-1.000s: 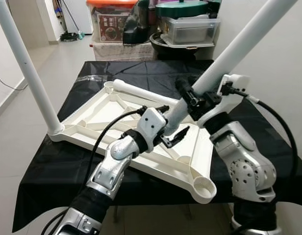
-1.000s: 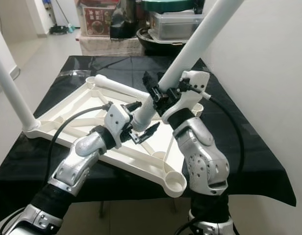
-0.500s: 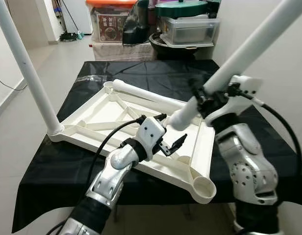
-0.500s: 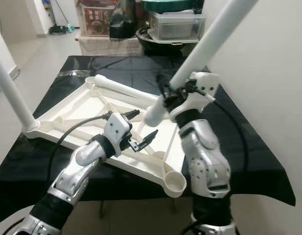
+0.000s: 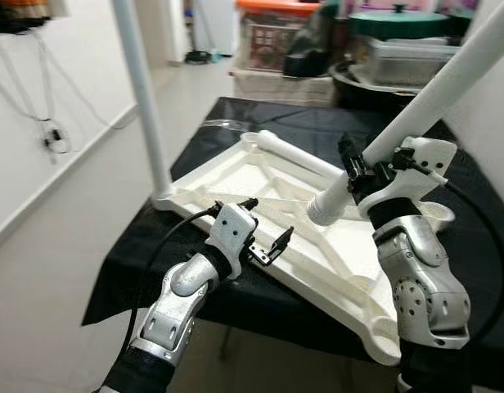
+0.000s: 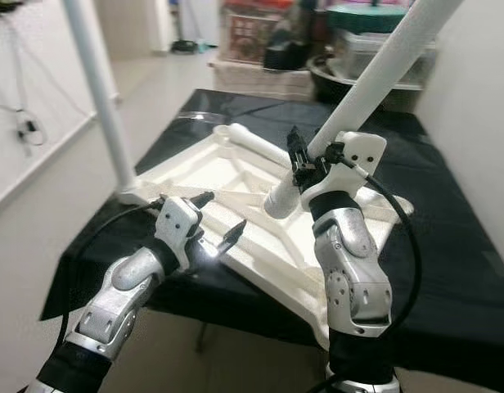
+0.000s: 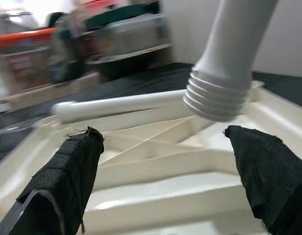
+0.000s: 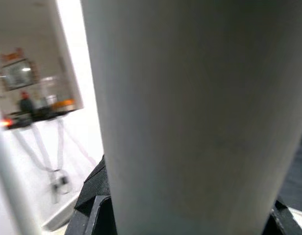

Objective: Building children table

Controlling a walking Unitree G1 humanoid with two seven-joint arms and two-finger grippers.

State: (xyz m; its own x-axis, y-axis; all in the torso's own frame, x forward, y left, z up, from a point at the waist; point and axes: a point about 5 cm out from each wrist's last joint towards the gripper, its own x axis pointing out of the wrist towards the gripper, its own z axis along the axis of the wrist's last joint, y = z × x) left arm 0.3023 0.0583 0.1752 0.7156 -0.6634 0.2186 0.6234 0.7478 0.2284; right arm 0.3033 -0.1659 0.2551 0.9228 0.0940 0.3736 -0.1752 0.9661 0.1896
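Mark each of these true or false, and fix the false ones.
1. The right gripper is shut on a white table leg. True.
2. The left gripper holds that leg too. False: it is open and empty, near the tabletop's edge.
3. The upturned white tabletop lies on a black cloth. True.
4. No leg is fitted yet. False: one leg stands upright in a far corner.
5. The held leg's threaded end hangs above the tabletop. True.

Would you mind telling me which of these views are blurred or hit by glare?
Left wrist view: background bins smeared, threaded table leg and pincer fingers fairly sharp. Right wrist view: leg soft, too close. Right eye view: white glare below the left pincer.
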